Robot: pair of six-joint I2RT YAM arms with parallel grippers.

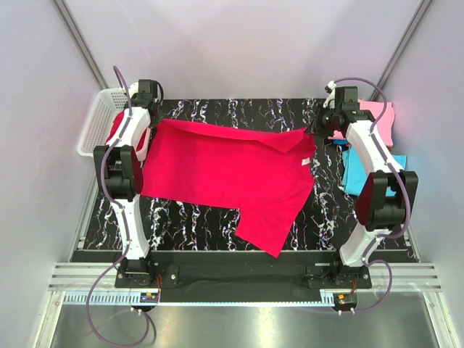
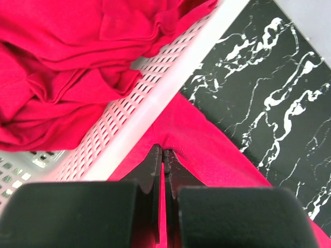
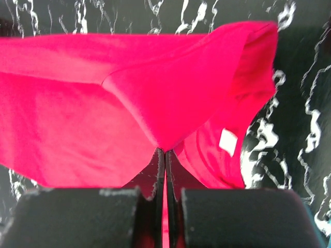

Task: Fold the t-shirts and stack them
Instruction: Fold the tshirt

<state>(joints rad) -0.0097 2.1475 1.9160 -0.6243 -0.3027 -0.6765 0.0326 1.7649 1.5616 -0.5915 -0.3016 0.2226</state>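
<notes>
With the left tool [image 2: 163, 152] at ten o'clock and the right tool [image 3: 165, 151] at two each clenched on the far edge of the crimson t-shirt [image 1: 225, 174] spread across the desk [image 1: 217, 110], the thin pinches could slip, or the cloth could snag the white mesh basket [image 2: 170, 82] just beside the left one.

Lab-type robot test cell: plain pale panel walls [image 1: 239, 43] enclose a black marble-patterned table [image 1: 188, 221]; aluminium rails [image 1: 80, 274] along near edge; left arm [image 1: 123, 174] and right arm [image 1: 377, 188] bolted there.
</notes>
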